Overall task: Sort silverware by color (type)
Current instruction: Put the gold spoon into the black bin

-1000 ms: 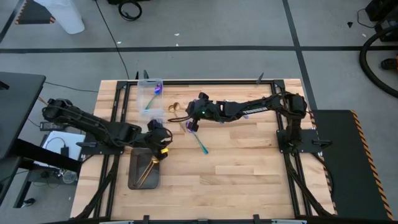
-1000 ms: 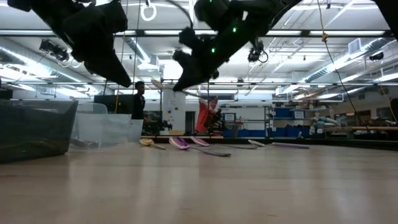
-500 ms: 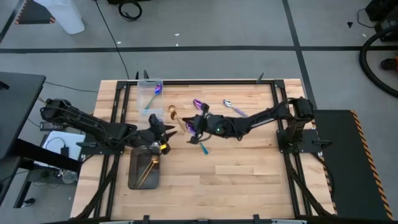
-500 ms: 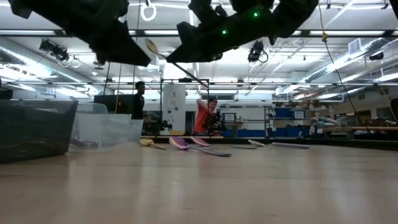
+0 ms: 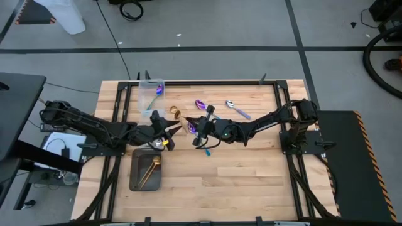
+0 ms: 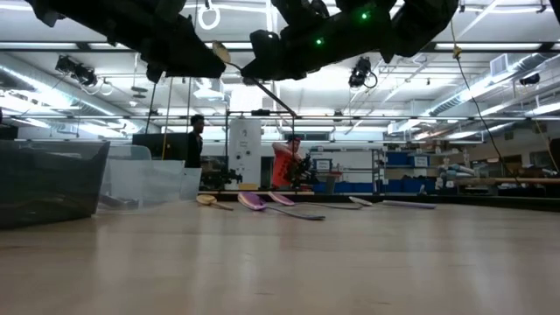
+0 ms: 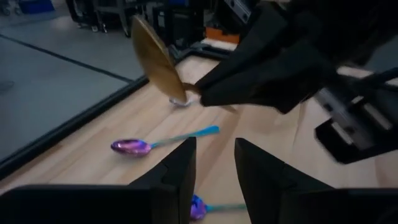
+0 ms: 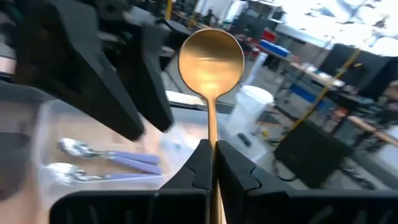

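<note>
High cam looks straight down on the whole wooden table [image 5: 251, 169] and both arms. Low cam sits at tabletop height, staring level across into the room. Each wrist cam peers forward past its own fingers, super close. All four catch the gold spoon [image 8: 211, 65] mid-table.

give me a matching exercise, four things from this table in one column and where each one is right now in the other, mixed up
Things:
1. gold metal spoon with round bowl
2. clear plastic bin
3. dark grey rectangular tray
4. shiny silver spoon

Places:
A. lying on the bare wood near the table's far edge
B. at the table's far edge, spoons inside
C. clamped in the shut fingers of the right gripper, off the table
D. on the left near side, gold spoons inside

Pairs: 1-C, 2-B, 3-D, 4-A
</note>
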`<action>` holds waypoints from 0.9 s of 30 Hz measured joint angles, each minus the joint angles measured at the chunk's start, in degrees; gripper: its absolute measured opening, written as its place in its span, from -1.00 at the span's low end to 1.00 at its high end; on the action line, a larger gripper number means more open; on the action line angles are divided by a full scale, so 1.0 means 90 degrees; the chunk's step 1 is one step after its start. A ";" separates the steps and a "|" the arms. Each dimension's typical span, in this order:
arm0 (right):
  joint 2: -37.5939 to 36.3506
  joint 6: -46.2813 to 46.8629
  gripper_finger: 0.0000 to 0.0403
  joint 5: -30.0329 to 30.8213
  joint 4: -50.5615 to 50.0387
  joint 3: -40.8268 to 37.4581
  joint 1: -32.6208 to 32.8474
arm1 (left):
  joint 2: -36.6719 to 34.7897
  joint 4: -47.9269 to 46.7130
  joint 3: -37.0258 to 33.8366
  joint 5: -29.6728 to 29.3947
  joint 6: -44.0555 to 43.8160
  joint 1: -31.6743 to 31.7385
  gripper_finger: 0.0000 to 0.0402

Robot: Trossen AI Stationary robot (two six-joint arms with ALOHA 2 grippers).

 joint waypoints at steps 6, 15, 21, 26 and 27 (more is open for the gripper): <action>0.0000 -0.0558 -0.93 0.0404 0.0433 -0.0002 0.0113 | 0.0000 0.0657 0.0000 -0.0002 0.0625 0.0137 -0.40; 0.0002 -0.1026 -0.92 0.0653 0.0949 -0.0002 0.0322 | 0.0016 0.1455 0.0002 0.0443 0.1007 0.0398 -0.07; 0.0002 -0.1077 -0.92 0.0653 0.1100 -0.0002 0.0350 | 0.0019 0.1753 0.0002 0.0472 0.0886 0.0549 0.01; 0.0002 -0.1060 -0.92 0.0653 0.1104 -0.0002 0.0350 | 0.0017 0.2080 0.0002 0.0495 0.1057 0.0544 0.01; 0.0002 -0.1060 -0.92 0.0653 0.1103 -0.0002 0.0350 | 0.0017 0.2096 0.0002 0.0495 0.1056 0.0544 0.01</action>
